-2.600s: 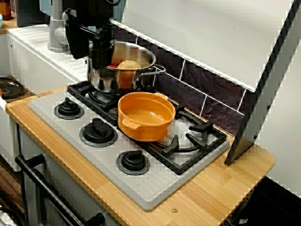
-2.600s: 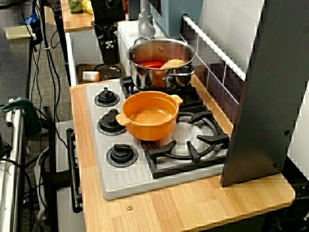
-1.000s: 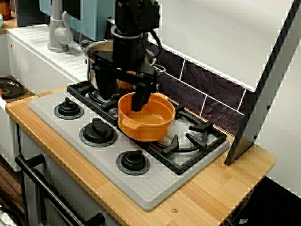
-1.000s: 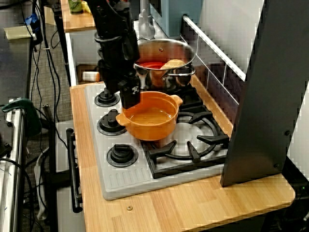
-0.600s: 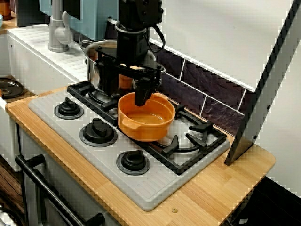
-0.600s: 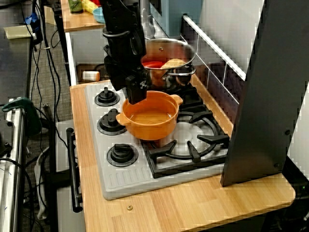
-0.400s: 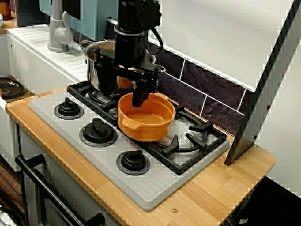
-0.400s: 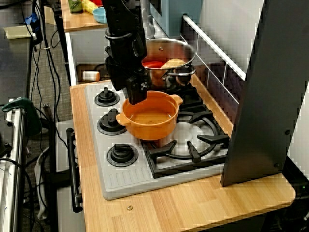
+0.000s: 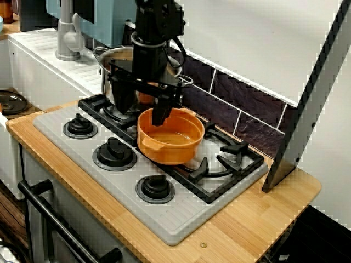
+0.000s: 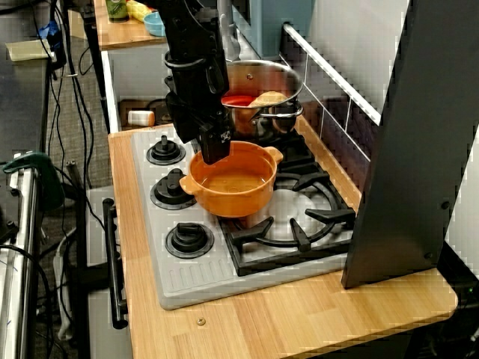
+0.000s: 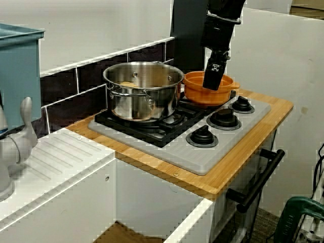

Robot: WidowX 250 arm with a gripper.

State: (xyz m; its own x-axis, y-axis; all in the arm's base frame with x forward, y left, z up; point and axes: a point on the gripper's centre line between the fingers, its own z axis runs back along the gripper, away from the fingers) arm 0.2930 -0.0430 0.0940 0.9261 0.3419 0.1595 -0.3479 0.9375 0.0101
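The fingers stood wide apart and held nothing. In the view from the front, one finger reached down just inside the back rim of the orange pot, on the side toward the steel pot. The other hung outside that rim, over the black grate. Whether either finger touched the rim could not be told. The gripper pointed straight down from the arm, and the view from the sink side showed only one finger, in front of the orange pot's wall.

The orange pot sat on the grate over the front right burner, just beside the steel pot but apart from it, and looked empty. The steel pot, behind it on the back burner, held something red and a pale rounded piece. Three knobs ran along the front of the grey stove, which rested on a wooden counter.

By my judgement the step in hand was lining up a grip on the orange pot's rim. A grip there would call for the fingers to drop a little lower on both sides of the wall and then close squarely, keeping clear of the steel pot's handle.
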